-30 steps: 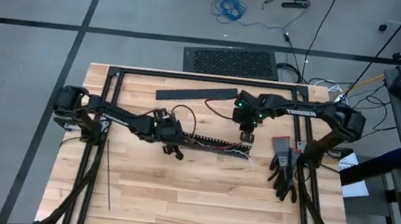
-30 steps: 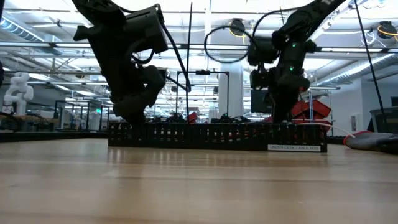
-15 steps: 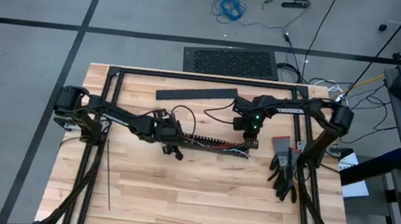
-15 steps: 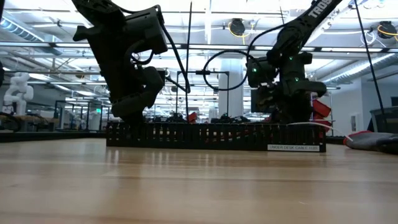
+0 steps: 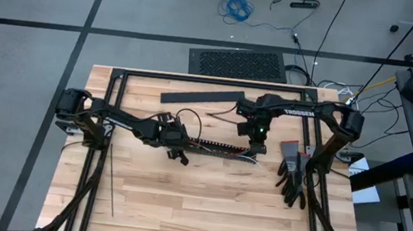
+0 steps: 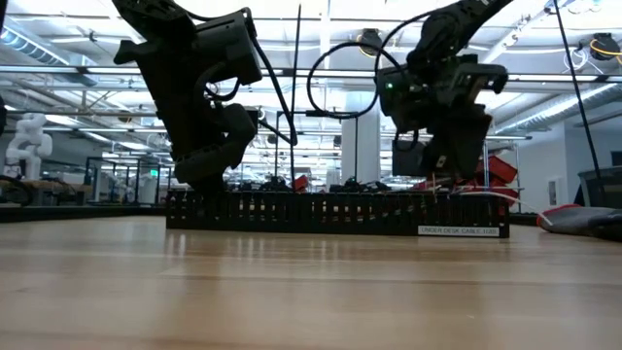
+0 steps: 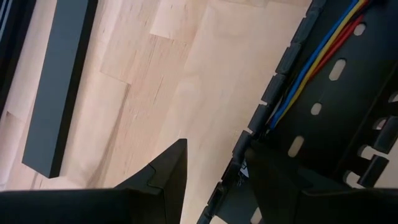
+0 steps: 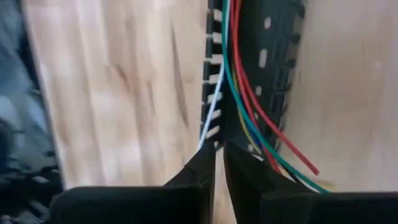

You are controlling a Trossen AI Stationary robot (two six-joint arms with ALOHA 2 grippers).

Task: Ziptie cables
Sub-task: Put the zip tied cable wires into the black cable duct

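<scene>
The cables (image 5: 242, 155), thin red, white, green and yellow wires, lie inside a long black slotted duct (image 5: 218, 149) across the table's middle. Their ends splay out at its right end. My left gripper (image 5: 177, 152) stands open at the duct's left end, one finger (image 7: 168, 177) outside the duct's toothed wall (image 7: 268, 93) and the other (image 7: 280, 180) inside. My right gripper (image 5: 255, 147) is shut and points steeply down over the duct's right end, just above the wires (image 8: 239, 93). A ziptie (image 5: 111, 181) lies on the wood at the left. My left gripper straddles the duct's toothed wall from above. A strip of wood shows between the outer finger and the wall, and I cannot tell whether the inner finger touches the duct. My right gripper has a white wire (image 8: 208, 124) running up to its fingertips; I cannot tell whether it touches it.
A flat black bar (image 5: 202, 96) lies at the far side. Black gloves (image 5: 290, 178) lie at the right. Black frame rails (image 5: 195, 79) run around the table's edges. Bare wood lies along the near side.
My right gripper has come a little toward the near edge, over the duct's right end. It dipped, then rose again and tipped over, and it has stayed shut. The duct has kept its place, but the wires' loose ends have shifted.
</scene>
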